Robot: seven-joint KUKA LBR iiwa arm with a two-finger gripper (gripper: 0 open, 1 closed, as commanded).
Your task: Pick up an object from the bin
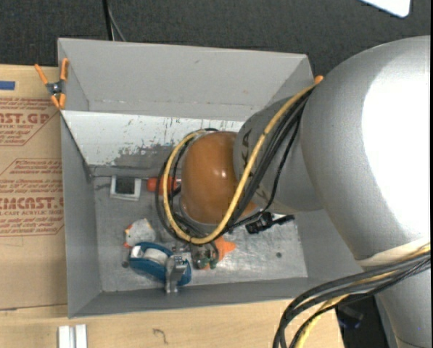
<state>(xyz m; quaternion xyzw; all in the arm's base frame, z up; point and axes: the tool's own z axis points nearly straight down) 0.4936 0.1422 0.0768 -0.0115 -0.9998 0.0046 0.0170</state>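
looming grey arm [376,143] reaches in from the right, its orange wrist cover [209,176] above the gripper [175,272], which is low by the bin's [78,252] near wall, right beside a blue-and-white curved thing [147,258]; whether it is clenched or released i cannot tell. farther back lies a white-and-orange scrap [138,230], then a small grey square piece [125,187].

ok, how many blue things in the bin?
1. The blue thing lies at the lower left of the bin floor, right beside the gripper. The arm covers the middle, so others may be hidden.
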